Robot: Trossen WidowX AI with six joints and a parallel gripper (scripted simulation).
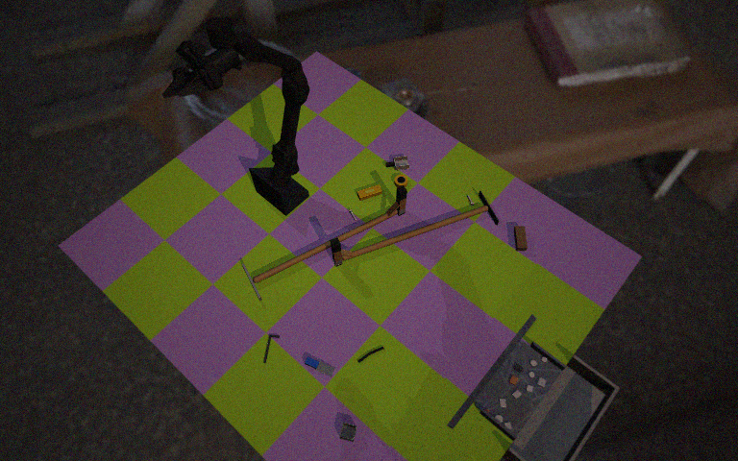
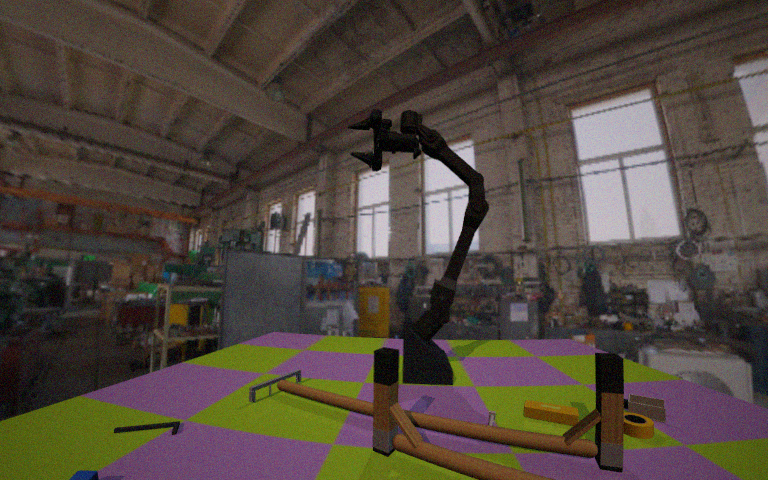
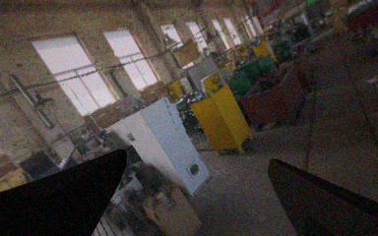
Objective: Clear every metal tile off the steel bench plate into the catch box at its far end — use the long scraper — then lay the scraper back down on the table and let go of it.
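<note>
Fingers (image 2: 367, 139) spread wide on nothing, high above worktop's (image 1: 162, 201) back corner; best lowered squarely over the long scraper's (image 1: 413, 232) handle.

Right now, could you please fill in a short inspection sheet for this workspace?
Surface: purple and green checkered table top.
Job's things: small tiles lie on the steel plate, catch box at its end; two long wooden-handled tools lie on the table.
Clutter: yellow tape roll, orange block, brown block, small tools.
Grippers: gripper open, empty, raised high, level.
Cables: nothing seen.
Surroundings: dim workshop, large windows.
</note>
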